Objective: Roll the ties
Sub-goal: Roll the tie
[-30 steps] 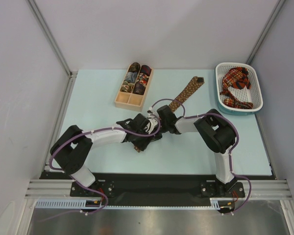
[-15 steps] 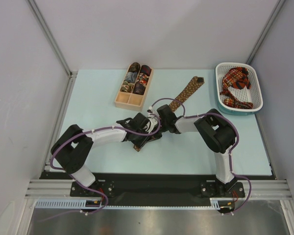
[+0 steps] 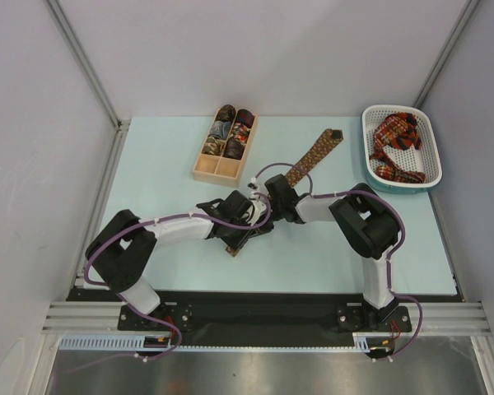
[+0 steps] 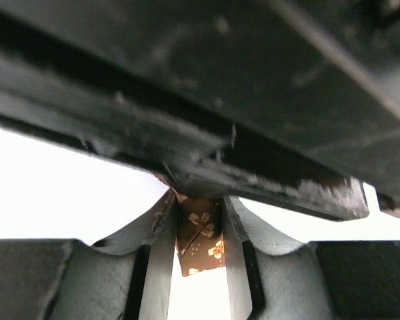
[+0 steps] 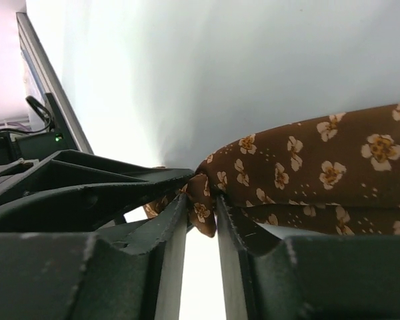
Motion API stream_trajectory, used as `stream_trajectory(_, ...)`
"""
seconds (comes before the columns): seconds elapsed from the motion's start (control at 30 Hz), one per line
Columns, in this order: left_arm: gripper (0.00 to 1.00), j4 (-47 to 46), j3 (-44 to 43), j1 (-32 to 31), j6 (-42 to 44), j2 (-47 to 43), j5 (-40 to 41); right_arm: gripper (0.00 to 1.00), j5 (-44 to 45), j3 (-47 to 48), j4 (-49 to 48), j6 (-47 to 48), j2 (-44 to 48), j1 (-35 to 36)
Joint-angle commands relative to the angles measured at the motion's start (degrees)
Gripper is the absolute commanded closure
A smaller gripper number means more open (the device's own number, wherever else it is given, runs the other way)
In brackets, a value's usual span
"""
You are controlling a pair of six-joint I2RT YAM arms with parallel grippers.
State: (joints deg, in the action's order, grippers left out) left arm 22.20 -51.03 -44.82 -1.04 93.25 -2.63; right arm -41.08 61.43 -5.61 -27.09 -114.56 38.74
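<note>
A brown tie (image 3: 313, 156) with small gold flowers lies slanting across the table's middle, its upper end toward the far right. Both grippers meet at its lower part. My left gripper (image 3: 249, 230) is shut on the brown tie (image 4: 201, 243); in the left wrist view the fabric fills the gap between the fingers of that gripper (image 4: 200, 213). My right gripper (image 3: 272, 204) faces it. In the right wrist view a fold of the tie (image 5: 320, 167) sits pinched between the narrow-set jaws of the right gripper (image 5: 202, 200). The tie's lower end is mostly hidden under the grippers.
A light wooden divided box (image 3: 206, 174) holding several rolled ties (image 3: 230, 132) stands at the back, left of centre. A white perforated basket (image 3: 369, 140) with a red plaid tie (image 3: 395, 144) sits at the back right. Grey walls close in the table's sides.
In the top view both grippers stay together on the tie's lower part. The right arm's elbow has shifted slightly to the right.
</note>
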Motion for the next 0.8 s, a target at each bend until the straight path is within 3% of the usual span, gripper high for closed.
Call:
stream_trajectory(0.0,0.64,1.8,-0.6,-0.8,-0.7,0.6,-2.8,0.71,3.6,0.7,1.2,2.7,2.4,-0.9)
stream_trajectory(0.07,0.64,1.9,-0.5,-0.8,-0.7,0.4,-2.2,0.73,3.4,0.8,1.2,2.7,2.2,-0.8)
stream_trajectory(0.2,0.58,1.6,-0.7,-0.7,-0.6,-0.3,-1.7,0.85,3.1,1.1,1.3,2.7,1.6,-0.4)
stream_trajectory(0.3,0.47,1.4,-1.3,-0.6,-0.7,-1.0,-0.8,0.9,2.8,1.4,1.4,2.7,1.3,-0.3)
stream_trajectory(0.5,0.28,0.9,-2.3,-0.1,-0.9,-3.3,0.5,0.92,2.2,1.4,1.2,2.7,1.4,-0.2)
stream_trajectory(0.77,0.21,-2.0,-1.8,1.0,-0.6,-3.9,2.1,0.93,1.4,1.3,0.5,2.7,1.6,0.1)
